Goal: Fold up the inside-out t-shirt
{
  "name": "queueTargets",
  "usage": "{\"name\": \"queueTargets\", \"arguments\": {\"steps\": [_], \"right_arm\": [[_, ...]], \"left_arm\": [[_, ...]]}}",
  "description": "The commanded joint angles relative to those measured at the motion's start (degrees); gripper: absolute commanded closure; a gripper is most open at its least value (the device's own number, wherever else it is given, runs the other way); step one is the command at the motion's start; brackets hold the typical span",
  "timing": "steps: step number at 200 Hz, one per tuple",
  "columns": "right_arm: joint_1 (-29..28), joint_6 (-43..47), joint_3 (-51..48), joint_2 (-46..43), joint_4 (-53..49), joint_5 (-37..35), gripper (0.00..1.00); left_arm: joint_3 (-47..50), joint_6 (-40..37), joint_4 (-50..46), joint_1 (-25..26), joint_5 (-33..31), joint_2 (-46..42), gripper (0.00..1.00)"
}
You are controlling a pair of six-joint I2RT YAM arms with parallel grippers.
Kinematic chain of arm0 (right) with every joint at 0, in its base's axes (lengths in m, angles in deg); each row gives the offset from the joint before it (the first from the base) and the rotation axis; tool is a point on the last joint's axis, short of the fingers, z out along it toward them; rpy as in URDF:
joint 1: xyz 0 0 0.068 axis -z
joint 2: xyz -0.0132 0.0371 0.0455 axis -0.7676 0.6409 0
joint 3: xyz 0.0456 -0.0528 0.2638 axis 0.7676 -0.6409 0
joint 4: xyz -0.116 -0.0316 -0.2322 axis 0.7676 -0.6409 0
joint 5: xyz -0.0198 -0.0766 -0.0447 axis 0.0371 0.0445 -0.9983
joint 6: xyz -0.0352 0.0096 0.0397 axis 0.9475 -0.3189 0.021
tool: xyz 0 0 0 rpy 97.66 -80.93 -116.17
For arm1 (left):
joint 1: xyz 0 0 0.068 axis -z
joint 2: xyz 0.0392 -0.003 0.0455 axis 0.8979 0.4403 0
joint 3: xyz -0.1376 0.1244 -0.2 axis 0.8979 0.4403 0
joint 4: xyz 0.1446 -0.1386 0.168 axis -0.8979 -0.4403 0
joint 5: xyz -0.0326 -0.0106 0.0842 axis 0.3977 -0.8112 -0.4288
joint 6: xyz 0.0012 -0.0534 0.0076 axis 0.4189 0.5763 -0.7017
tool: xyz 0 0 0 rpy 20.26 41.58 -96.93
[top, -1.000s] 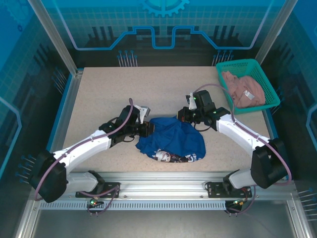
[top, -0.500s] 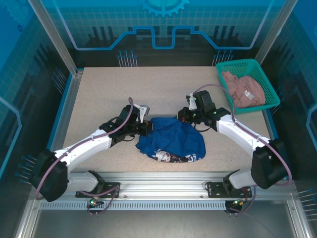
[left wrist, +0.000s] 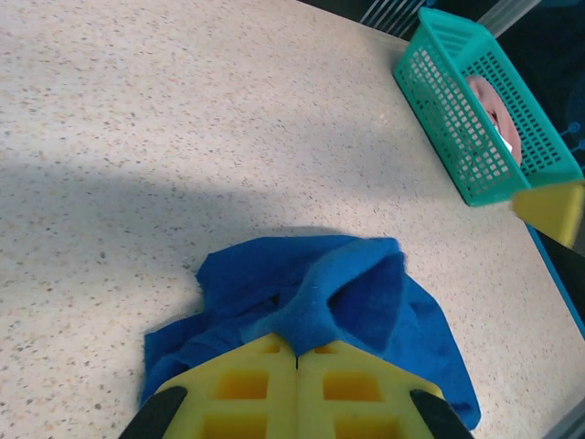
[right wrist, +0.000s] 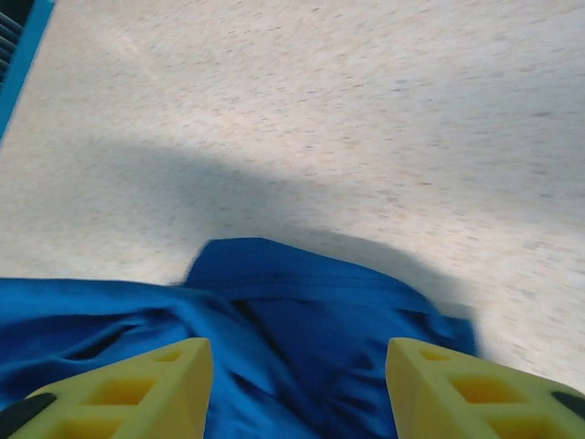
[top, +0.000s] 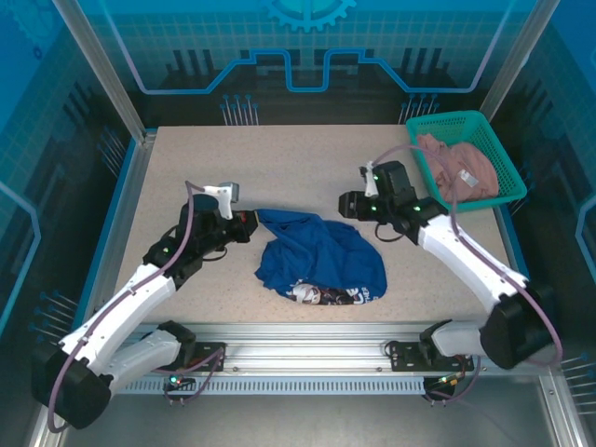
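From above, the t-shirt (top: 321, 256) lay in a soft, crumpled blue heap. It sat on the speckled, sandy-looking table (top: 279, 158), near the front edge, between the two arms. A pale print (top: 321, 296) showed at the near edge of the heap, but it was too scrunched up to read. The left claw (top: 251, 226) was at the far left corner of the heap, touching the cloth. The right claw (top: 345, 204) was just past the far right side of the heap. A green plastic basket (top: 507, 182) with little holes in its walls stood at the far right corner. A pinkish-beige cloth (top: 456, 168) was bundled inside it.

In the left wrist view, the claw's two yellow fingers (left wrist: 247, 393) had square hollows in them. They were pressed tight together and pinched a fold of the blue cloth at their tips. The cloth looked soft and a bit fuzzy. The bottom edge cut off the fingers, and the right edge cut off part of the basket.

In the right wrist view, the claw's yellow fingers (right wrist: 137, 389) stood far apart and held nothing. Smooth blue folds lay below them. This view was blurry, and the fingers were cut off at the bottom.
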Motion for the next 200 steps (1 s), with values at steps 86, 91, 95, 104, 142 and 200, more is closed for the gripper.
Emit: {"name": "queueTargets", "arguments": {"steps": [86, 91, 95, 104, 142, 200], "right_arm": [[1.09, 4.79, 3.71, 25.23, -0.05, -1.63, 0.36], [0.84, 4.79, 4.61, 26.83, -0.3, -1.86, 0.37], [0.66, 4.91, 5.25, 27.97, -0.41, -1.65, 0.38], [0.56, 5.07, 6.44, 30.44, -0.51, -0.89, 0.43], [2.34, 6.67, 8.45, 29.61, 0.16, -1.01, 0.9], [9.86, 4.53, 7.09, -0.4, 4.46, -3.89, 1.0]], "left_arm": [[-2.36, -0.49, -5.36, -2.44, -1.08, -2.31, 1.0], [-2.37, -0.37, -5.35, -2.44, -1.29, -2.31, 1.0], [-2.36, -0.25, -5.37, -2.44, -1.44, -2.31, 1.0], [-2.47, -0.13, -5.41, -2.44, -2.07, -2.47, 1.0], [-3.92, 0.75, -5.63, -3.0, -6.36, -3.32, 1.0], [-14.48, 5.14, -2.89, -10.79, -7.95, -4.0, 1.0]]}}
